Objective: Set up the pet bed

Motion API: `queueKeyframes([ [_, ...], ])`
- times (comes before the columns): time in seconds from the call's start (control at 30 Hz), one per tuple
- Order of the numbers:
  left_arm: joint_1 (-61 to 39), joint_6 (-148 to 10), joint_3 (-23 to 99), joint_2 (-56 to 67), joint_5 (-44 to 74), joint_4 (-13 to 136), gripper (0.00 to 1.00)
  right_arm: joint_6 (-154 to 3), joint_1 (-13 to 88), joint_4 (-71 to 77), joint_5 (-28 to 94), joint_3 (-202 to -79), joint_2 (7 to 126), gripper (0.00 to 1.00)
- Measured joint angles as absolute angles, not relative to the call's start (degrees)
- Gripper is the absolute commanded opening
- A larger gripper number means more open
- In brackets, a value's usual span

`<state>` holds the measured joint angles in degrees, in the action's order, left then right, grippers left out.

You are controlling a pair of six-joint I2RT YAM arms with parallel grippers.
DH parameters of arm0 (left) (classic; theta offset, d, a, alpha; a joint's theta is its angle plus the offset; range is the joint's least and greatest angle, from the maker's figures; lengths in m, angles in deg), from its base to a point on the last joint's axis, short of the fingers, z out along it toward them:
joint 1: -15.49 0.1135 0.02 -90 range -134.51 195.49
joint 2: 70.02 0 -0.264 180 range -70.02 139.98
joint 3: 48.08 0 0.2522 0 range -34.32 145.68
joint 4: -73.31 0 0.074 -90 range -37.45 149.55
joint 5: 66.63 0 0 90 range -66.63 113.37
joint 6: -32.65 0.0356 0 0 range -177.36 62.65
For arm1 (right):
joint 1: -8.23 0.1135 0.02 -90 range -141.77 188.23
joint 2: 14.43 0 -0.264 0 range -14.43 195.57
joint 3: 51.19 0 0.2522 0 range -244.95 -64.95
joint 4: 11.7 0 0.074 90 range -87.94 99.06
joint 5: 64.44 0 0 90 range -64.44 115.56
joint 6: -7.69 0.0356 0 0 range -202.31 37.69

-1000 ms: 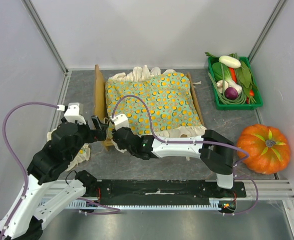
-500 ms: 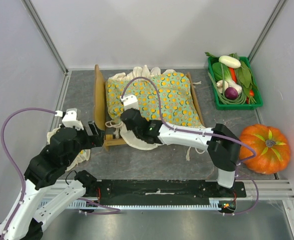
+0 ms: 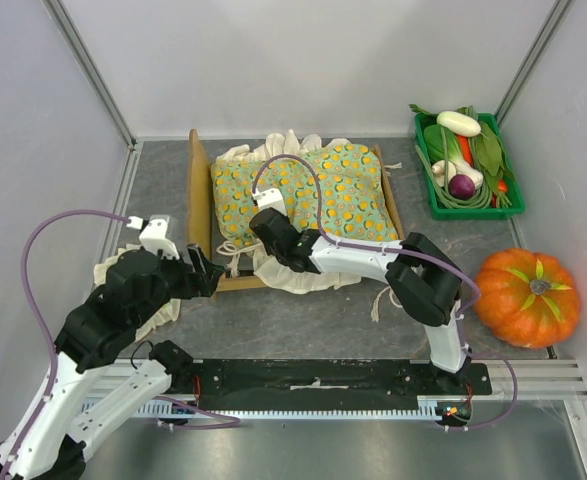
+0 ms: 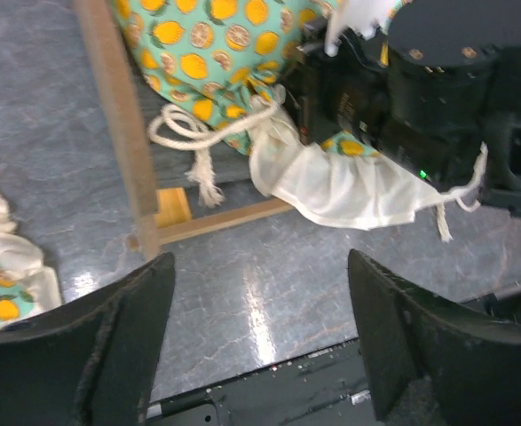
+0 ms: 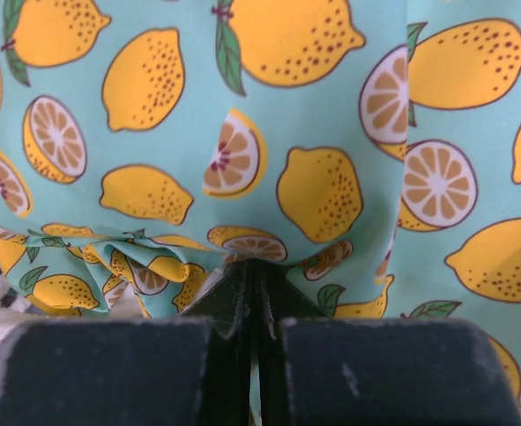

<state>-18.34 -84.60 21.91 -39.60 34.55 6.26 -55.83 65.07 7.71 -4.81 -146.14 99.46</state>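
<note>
The pet bed is a light-wood frame with its taller headboard at the left; its front rail and corner post show in the left wrist view. A green lemon-print frilled cushion lies in it, its cream frill hanging over the front rail. My right gripper is over the cushion's near left part, shut on a pinch of its fabric. My left gripper is open and empty just in front of the bed's front left corner.
A small matching pillow lies left of the bed, under my left arm. A green crate of vegetables stands at the back right. An orange pumpkin sits at the right front.
My right gripper has moved from the bed's front rail back over the cushion, taking its near edge along, so the cushion is bunched further into the frame. My left gripper shifted slightly right.
</note>
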Motion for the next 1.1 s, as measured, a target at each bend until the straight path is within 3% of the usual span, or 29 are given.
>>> queueKeyframes([
  [0.3,-18.3,-82.3,20.1,-32.1,25.7,11.4,0.74,-56.0,62.4,8.1,-2.9,-145.9,99.5,0.05],
  [0.53,-18.4,-81.1,19.3,-21.8,23.9,19.5,0.58,-56.0,61.2,7.4,1.0,-143.9,97.4,0.05],
  [0.6,-18.4,-81.0,18.0,-18.8,25.3,21.6,0.58,-56.0,60.6,7.1,2.3,-143.6,96.8,0.05],
  [0.9,-18.4,-80.8,13.2,-11.2,32.0,28.3,0.75,-56.0,57.9,5.9,8.1,-142.1,96.0,0.06],
  [1.1,-18.4,-76.7,12.7,-4.3,33.8,36.1,0.78,-55.9,57.1,5.5,10.9,-141.1,95.1,0.07],
])
